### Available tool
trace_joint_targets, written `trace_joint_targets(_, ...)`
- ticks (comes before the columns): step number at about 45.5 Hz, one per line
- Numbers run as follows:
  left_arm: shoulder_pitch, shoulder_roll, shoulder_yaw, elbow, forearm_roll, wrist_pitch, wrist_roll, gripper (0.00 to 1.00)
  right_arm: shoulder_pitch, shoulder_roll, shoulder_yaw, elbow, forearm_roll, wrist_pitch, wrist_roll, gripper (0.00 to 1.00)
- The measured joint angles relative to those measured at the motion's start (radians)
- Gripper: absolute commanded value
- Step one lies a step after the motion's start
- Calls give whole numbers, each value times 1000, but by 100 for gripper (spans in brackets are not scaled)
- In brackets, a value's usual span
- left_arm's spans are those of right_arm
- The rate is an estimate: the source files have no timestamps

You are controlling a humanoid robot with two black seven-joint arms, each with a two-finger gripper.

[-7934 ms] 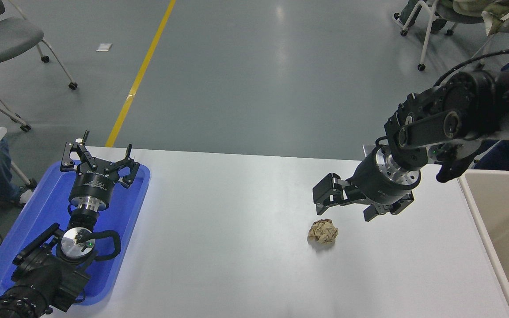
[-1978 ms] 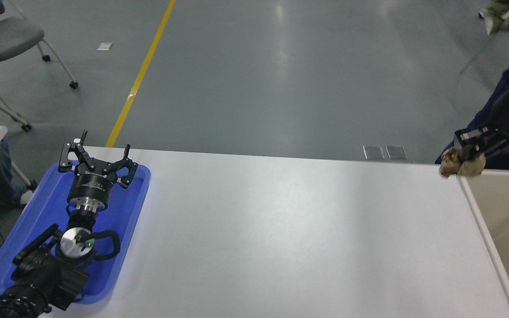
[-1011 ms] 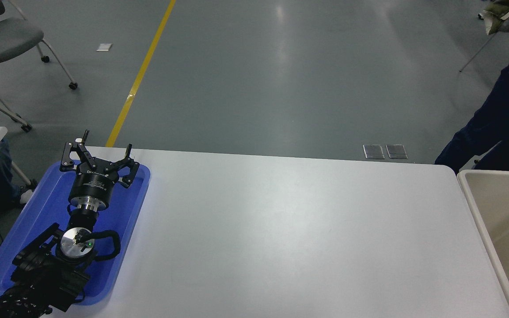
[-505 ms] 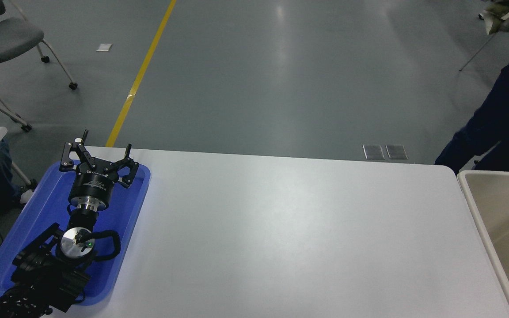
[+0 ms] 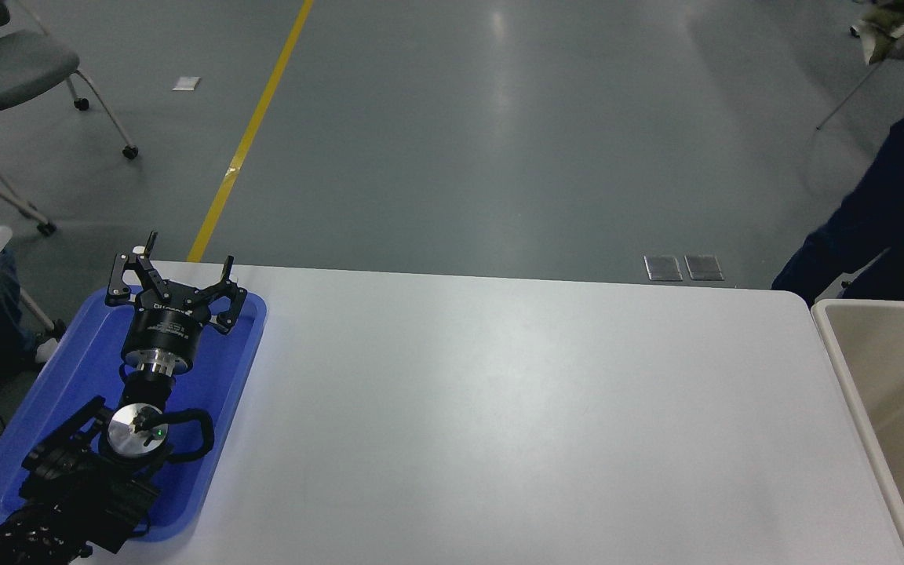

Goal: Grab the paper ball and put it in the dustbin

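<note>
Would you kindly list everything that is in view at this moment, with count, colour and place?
table: one, white, fills the lower picture
tray: one, blue, flat on the table's left end
dustbin: one, cream-beige, at the table's right edge, only partly in view
paper ball: none in view
chair: one, grey seat on castors, top left on the floor
floor line: one, yellow, running up from the table's far left corner
floor plates: two, grey metal, beyond the far edge
person's legs: dark blue trousers, right edge, behind the dustbin
left gripper: one, black, open, parked over the tray
right gripper: not in view
</note>
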Motion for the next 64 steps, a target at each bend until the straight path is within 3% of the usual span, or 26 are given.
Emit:
trace_joint_targets(9, 0, 0, 0, 0, 0, 0, 0, 100, -171, 110, 27, -158, 165, -47, -4, 0)
trace_joint_targets(19, 0, 0, 0, 0, 0, 0, 0, 100, -282, 184, 73, -223, 255, -108, -9, 0)
trace_joint_targets(24, 0, 0, 0, 0, -1, 0, 0, 100, -315, 204, 108, -236, 275, -126, -10, 9)
trace_joint_targets(25, 0, 0, 0, 0, 0, 0, 0, 100, -321, 207, 117, -239, 278, -130, -11, 18)
trace_joint_targets(26, 0, 0, 0, 0, 0, 0, 0, 100, -326, 209, 123, -241, 281, -133, -12, 41)
trace_joint_targets(27, 0, 0, 0, 0, -1, 0, 0, 100, -329, 211, 128, -242, 283, -135, -13, 78)
trace_joint_targets(28, 0, 0, 0, 0, -1, 0, 0, 100, -333, 213, 134, -244, 285, -139, -13, 100)
trace_joint_targets(64, 0, 0, 0, 0, 0, -1, -1, 100, -324, 218, 235, -259, 328, -163, -20, 100)
